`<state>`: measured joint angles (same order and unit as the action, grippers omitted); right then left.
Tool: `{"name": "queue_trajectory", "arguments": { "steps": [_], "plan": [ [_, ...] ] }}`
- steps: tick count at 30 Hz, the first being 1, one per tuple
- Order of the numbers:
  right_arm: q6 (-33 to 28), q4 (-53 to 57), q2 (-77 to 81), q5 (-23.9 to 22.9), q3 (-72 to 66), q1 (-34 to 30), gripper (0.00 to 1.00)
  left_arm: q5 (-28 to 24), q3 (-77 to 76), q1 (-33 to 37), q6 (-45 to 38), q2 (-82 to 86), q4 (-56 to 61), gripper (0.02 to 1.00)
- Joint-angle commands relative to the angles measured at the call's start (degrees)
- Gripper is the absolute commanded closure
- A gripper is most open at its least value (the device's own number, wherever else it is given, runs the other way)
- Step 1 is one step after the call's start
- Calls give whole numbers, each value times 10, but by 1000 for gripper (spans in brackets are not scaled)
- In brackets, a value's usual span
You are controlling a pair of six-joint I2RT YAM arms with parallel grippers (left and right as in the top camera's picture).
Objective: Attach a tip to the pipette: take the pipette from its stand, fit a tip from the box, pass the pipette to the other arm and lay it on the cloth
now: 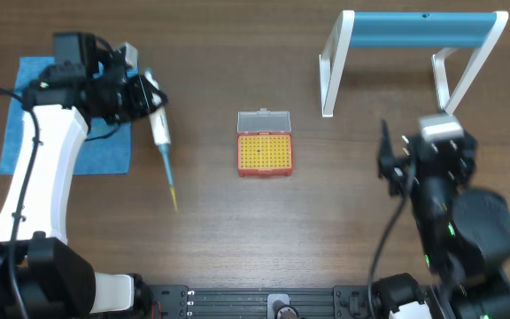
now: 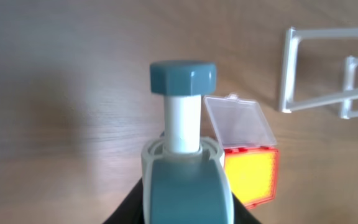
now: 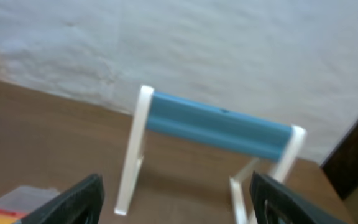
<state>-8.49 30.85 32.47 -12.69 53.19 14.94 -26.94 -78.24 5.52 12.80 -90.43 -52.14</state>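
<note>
Blue-and-white plastic, seen end-on from its plunger cap in my left wrist view, is the pipette [image 2: 182, 155]. It is clamped in my left gripper [image 1: 138, 96], whose jaws are closed on its body. In the top view it shows at the upper left of the frame, slanting down and to the right. A yellow tip [image 1: 173, 193] is on its lower end, so I judge the fitting done and the pipette to be in the arm that must lay it down.

The cloth [image 1: 25, 133], blue, is just to the left of it, partly under my left arm. The pipette's shaft and tip show over the bare wooden table [image 1: 237, 257], not over the cloth. The tip box [image 1: 265, 156] sits at the centre of the frame, well apart from the pipette, its clear lid open toward the top edge. The stand [image 1: 414, 29] is at the upper right with nothing hanging on it. My right gripper [image 3: 176, 183] faces that stand, jaws spread wide with nothing between them.

The step in hand, as I judge it, is the last one: laying down. The next move calls for carrying the pipette leftward until its whole length is above the cloth. I should then lower it nearly flat so the thin tip does not strike first, and only then open the left jaws.
</note>
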Motion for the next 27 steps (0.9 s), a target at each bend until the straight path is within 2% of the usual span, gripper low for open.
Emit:
{"name": "queue_trajectory", "arguments": {
  "steps": [1, 3, 5, 7, 12, 16, 18, 22, 24, 25, 27],
  "plan": [
    [-6, 88, -100, -48, -2, -1, 130, 143, -132, 24, -75, -1, -91, 993],
    [-6, 124, -130, -48, -2, -1, 130, 149, -157, 43, -94, -19, -127, 993],
    [21, 170, -165, -46, -8, -1, 128, 163, -168, 68, -102, -50, -154, 993],
    [42, 171, -192, -40, -25, -1, 128, 179, -172, 82, -108, -79, -157, 993],
    [38, 166, -238, -20, -98, -1, 128, 225, -210, 83, -151, -163, -175, 996],
    [33, 42, -292, -17, -221, -1, 128, 267, -281, 84, -163, -235, -201, 996],
    [48, -35, -325, -3, -292, -1, 128, 269, -314, 92, -168, -255, -210, 996],
    [48, -225, -324, -1, -414, -1, 128, 278, -391, 121, -192, -290, -203, 996],
    [48, -382, -324, -1, -499, -1, 128, 281, -398, 122, -215, -302, -197, 996],
    [51, -420, -323, 2, -528, -1, 123, 287, -397, 122, -221, -315, -200, 996],
    [50, -406, -320, 8, -530, -1, 123, 289, -397, 121, -221, -339, -201, 996]
  ]
}}
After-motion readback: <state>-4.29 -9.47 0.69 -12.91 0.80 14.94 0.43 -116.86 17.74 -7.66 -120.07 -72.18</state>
